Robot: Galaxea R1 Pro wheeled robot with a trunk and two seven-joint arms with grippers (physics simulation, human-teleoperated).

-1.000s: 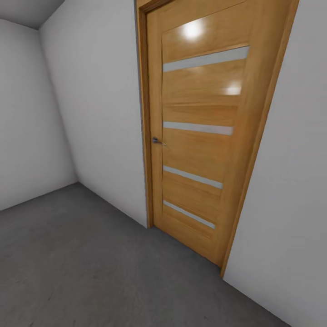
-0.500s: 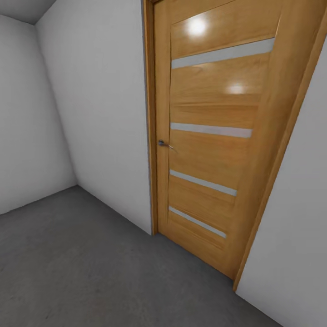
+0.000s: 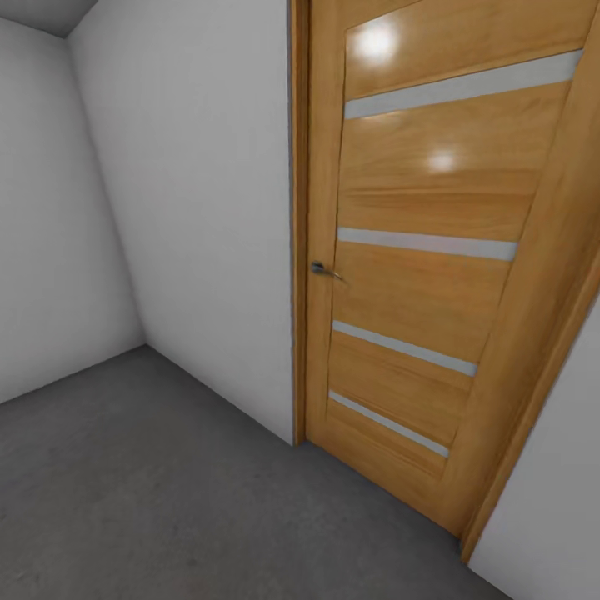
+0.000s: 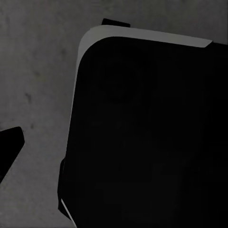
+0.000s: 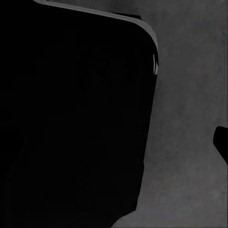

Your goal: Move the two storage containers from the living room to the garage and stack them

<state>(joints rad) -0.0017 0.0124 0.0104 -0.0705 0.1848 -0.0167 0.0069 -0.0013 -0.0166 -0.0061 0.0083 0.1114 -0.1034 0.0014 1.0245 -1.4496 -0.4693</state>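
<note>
I face the wooden door (image 3: 433,250) in the garage, on the grey floor (image 3: 150,492); no container in sight. I cannot tell how my jaws stand. Next I judge I must get through by the handle (image 3: 321,269).

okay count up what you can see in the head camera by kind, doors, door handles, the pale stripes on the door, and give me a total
Doors: 1, wooden door
Door handles: 1, metal handle
Pale stripes across the door: 4, the top stripe being the longest
Total: 6
</note>
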